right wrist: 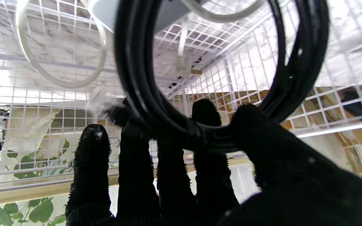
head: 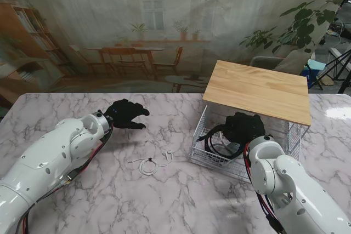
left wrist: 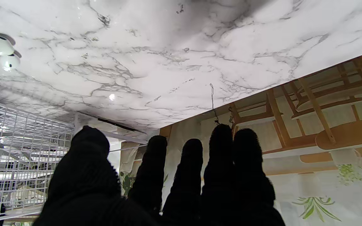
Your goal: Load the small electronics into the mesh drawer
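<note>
Stand view | right hand (head: 241, 127) inside mesh drawer (head: 207, 149), grasping black cable coil (head: 219, 138) | white cable loops already in drawer per R wrist | left hand (head: 127, 113) released, holds nothing, at 10 o'clock | white earphones (head: 153, 163) on table (head: 109, 201), centre, 9 o'clock of drawer, left to load
</note>
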`<state>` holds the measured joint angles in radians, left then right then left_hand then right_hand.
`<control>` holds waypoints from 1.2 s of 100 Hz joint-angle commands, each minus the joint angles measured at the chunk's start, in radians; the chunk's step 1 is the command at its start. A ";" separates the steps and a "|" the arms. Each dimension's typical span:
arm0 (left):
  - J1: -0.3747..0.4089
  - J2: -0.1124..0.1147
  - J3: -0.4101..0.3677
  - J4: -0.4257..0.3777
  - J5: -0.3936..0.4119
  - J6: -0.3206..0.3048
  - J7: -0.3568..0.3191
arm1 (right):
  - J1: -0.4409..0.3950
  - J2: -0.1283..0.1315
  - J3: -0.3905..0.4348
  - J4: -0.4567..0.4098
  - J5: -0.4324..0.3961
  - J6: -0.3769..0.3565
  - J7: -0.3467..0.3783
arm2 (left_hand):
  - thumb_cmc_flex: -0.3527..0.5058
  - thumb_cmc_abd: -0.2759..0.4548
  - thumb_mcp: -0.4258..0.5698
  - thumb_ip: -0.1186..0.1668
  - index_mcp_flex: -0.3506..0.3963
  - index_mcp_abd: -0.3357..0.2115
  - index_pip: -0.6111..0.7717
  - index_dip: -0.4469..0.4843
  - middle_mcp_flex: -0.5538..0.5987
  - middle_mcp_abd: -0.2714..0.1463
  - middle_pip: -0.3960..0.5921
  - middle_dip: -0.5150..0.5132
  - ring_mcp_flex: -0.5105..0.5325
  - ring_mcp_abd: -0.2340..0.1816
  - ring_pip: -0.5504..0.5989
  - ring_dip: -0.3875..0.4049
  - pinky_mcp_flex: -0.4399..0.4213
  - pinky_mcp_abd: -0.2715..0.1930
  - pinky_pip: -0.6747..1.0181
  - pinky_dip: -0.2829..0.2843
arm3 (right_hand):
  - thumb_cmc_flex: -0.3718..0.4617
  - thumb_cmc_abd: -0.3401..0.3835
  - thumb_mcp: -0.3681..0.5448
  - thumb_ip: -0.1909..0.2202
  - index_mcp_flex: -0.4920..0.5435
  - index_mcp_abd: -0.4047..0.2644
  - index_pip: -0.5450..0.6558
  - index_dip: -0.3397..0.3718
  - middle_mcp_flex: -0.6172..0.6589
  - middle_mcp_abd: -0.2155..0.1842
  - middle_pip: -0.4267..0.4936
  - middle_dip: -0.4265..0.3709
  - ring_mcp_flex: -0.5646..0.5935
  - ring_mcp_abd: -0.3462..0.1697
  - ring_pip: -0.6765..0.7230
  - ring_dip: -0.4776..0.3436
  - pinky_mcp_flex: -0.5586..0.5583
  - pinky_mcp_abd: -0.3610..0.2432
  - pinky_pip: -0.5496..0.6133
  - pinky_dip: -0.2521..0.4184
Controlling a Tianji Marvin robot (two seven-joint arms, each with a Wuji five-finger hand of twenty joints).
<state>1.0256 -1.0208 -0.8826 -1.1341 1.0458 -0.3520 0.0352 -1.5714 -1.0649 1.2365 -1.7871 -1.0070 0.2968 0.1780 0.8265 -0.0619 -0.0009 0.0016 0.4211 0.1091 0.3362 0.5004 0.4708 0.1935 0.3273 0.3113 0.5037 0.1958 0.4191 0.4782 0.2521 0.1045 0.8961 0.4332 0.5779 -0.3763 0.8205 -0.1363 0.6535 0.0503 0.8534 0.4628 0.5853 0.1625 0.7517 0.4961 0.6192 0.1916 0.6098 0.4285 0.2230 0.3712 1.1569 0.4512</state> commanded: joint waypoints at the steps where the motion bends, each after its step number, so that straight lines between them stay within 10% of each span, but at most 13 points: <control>1: 0.003 -0.002 -0.001 -0.016 -0.004 -0.005 -0.032 | 0.008 0.004 -0.002 0.011 0.033 0.020 0.021 | 0.037 0.043 -0.009 0.018 -0.013 0.022 -0.008 -0.009 -0.049 0.004 -0.024 0.000 -0.022 0.039 -0.012 -0.012 -0.023 0.001 0.008 0.009 | -0.097 0.069 -0.045 0.075 -0.070 0.017 -0.218 0.000 -0.097 -0.004 -0.093 -0.111 -0.062 0.003 -0.129 -0.045 -0.033 -0.011 -0.033 -0.020; 32: 0.062 0.005 -0.057 -0.114 0.004 -0.059 -0.103 | 0.003 -0.002 0.008 0.034 0.034 0.017 -0.029 | 0.033 0.036 -0.010 0.018 -0.032 0.026 -0.040 -0.021 -0.096 0.009 -0.049 -0.010 -0.040 0.036 -0.022 -0.015 -0.036 0.003 -0.002 0.006 | -0.298 0.088 -0.242 0.044 -0.369 0.076 -0.450 -0.117 -0.325 -0.012 -0.209 -0.205 -0.173 0.005 -0.335 -0.149 -0.117 -0.003 -0.144 -0.058; 87: 0.063 0.016 -0.003 -0.159 -0.036 -0.114 -0.225 | -0.138 -0.020 0.086 -0.138 0.121 -0.103 -0.122 | 0.053 -0.112 0.010 0.030 -0.213 0.026 -0.302 -0.206 -0.325 0.046 -0.236 -0.182 -0.090 0.005 -0.068 -0.076 -0.058 -0.021 -0.052 -0.013 | -0.203 0.123 -0.305 0.081 -0.297 0.023 -0.380 -0.123 -0.290 -0.009 -0.203 -0.210 -0.164 0.008 -0.362 -0.153 -0.149 0.004 -0.186 -0.040; 120: 0.078 0.026 0.022 -0.161 -0.012 -0.205 -0.204 | -0.217 -0.025 0.115 -0.185 0.135 -0.149 -0.158 | 0.097 -0.174 0.222 0.101 -0.133 -0.004 -0.187 -0.191 -0.281 0.009 -0.140 -0.128 -0.059 -0.014 -0.031 -0.056 -0.032 -0.050 -0.016 0.000 | -0.196 0.131 -0.313 0.084 -0.270 0.016 -0.365 -0.115 -0.271 -0.009 -0.188 -0.202 -0.161 0.004 -0.360 -0.148 -0.150 0.007 -0.191 -0.033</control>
<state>1.0750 -1.0021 -0.8457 -1.2724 1.0071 -0.5481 -0.1501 -1.7632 -1.0867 1.3487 -1.9629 -0.8713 0.1530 0.0312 0.9020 -0.2050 0.1742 0.0730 0.2511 0.1138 0.1232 0.2983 0.2001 0.2062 0.1564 0.1641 0.4276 0.1806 0.3608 0.4091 0.2105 0.0805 0.8561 0.4331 0.3562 -0.2773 0.5216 -0.0690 0.3631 0.0906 0.4729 0.3489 0.2997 0.1590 0.5680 0.2909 0.4597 0.1923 0.3216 0.2847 0.0923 0.3717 0.9833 0.4052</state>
